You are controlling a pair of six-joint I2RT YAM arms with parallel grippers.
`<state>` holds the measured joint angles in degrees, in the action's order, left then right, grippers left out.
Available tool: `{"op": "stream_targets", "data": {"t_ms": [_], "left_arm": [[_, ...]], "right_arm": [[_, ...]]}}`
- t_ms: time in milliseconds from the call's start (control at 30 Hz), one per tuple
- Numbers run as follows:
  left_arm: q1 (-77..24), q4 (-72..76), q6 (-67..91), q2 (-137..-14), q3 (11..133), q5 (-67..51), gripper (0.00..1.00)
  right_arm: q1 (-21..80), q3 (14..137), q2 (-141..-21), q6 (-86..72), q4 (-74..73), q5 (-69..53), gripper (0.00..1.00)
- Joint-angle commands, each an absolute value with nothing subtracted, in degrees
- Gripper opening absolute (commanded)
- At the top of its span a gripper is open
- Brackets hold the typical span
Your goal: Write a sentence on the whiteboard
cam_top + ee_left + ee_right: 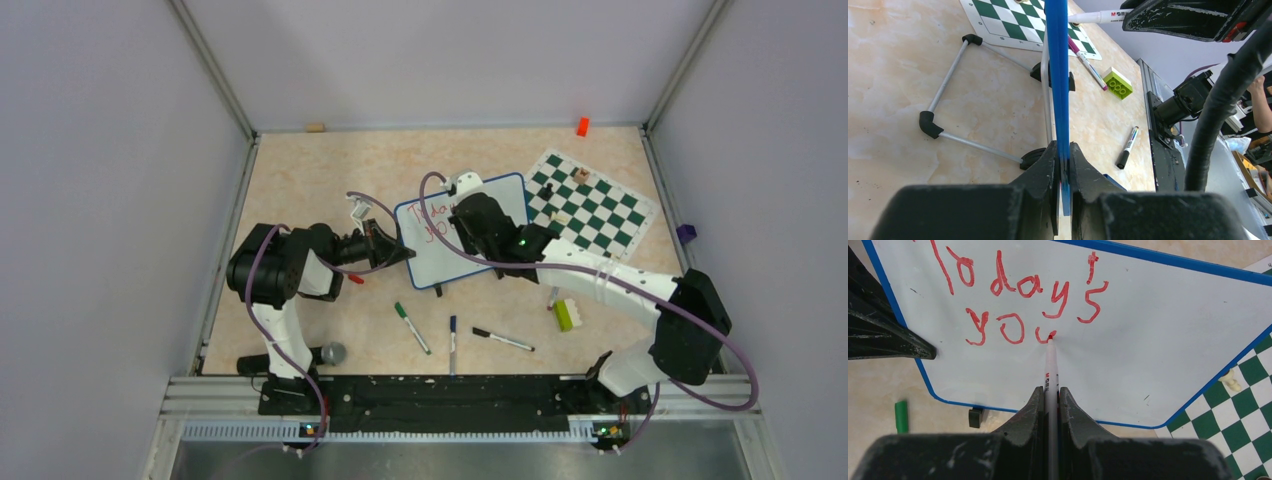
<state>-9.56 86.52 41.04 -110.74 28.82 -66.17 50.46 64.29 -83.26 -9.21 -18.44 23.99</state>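
The whiteboard [500,215] with a thin blue frame stands tilted mid-table; it fills the right wrist view [1158,330]. Red writing [1023,285] on it reads "Today's" with "you" below; the last letter is partly drawn. My left gripper [392,243] is shut on the board's left blue edge [1060,75]. My right gripper [462,205] is shut on a white red-ink marker [1050,375], its tip touching the board at the end of "you". That marker also shows at the top of the left wrist view [1098,17].
A green-and-white chess mat [590,200] with a few pieces lies right of the board. Loose markers [452,340] and a green one [411,326] lie near the front. A green block [565,314], a red cap [355,279] and an orange block [582,126] lie around.
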Motion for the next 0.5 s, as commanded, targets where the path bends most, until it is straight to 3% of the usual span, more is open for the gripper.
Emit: {"op": "stream_targets", "data": {"t_ms": [0,467], "left_arm": [[-9.8,92.7,38.7,-110.2,28.9,-68.7,0.0],[-9.8,92.7,38.7,-110.0,28.8,-68.7,0.0]], "right_arm": [[49.7,62.7,-81.7,-10.1,-17.9,23.1,0.0],[49.7,63.2,-79.7,-9.8,-19.5,25.1,0.0]]}}
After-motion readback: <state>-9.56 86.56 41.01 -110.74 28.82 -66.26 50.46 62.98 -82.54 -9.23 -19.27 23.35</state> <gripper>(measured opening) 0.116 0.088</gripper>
